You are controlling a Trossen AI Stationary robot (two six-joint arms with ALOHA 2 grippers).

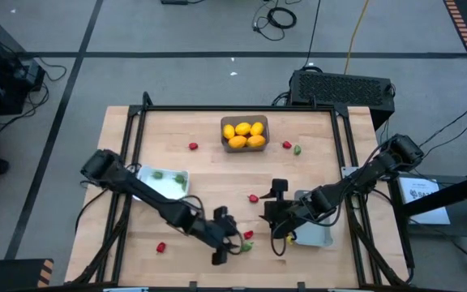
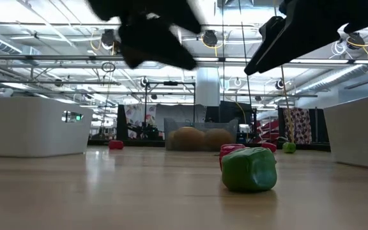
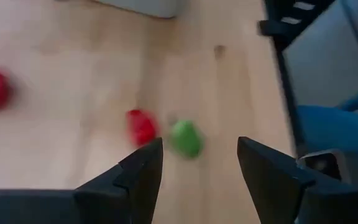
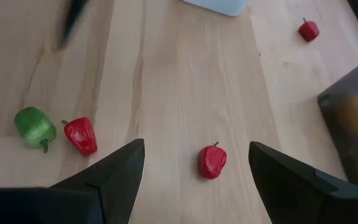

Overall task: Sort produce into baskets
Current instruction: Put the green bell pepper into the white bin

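My left hand hung near the front edge of the desk, its fingers parted and empty, just above a green pepper and a red pepper that lay close side by side. My right hand waited nearby, spread wide with nothing in it, over another red pepper and next to the pale basket at the right.

The dark basket at the far edge already held the yellow and orange fruit, and the white basket on the left held a couple of green pieces. More red pieces were scattered about the desk.

My worry was the pair under the left hand. With the two peppers so close, closing on the green one could catch the red one too, or nudge it so it rolled off toward the front edge. The two hands were also near each other, so a careless reach could have knocked them together.
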